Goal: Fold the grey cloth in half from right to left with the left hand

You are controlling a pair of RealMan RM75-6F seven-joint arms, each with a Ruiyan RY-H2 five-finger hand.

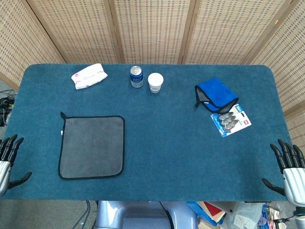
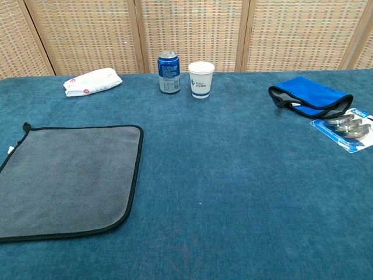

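I count one flat grey black-edged cloth [image 1: 91,147] on the table's left, one blue can [image 1: 136,76], one white paper cup [image 1: 155,82], contents unseen. My left hand [image 1: 6,160] and right hand [image 1: 290,169] are spread, empty.

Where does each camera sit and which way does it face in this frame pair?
Head view: high above the near edge, looking steeply down on the whole table; the left hand and right hand show at the bottom corners, fingers spread.
Chest view: low at the near edge, looking across the table toward the wicker screen; no part of the robot shows.
Shared: grey cloth, blue can, paper cup, white packet, blue cloth, blister pack.
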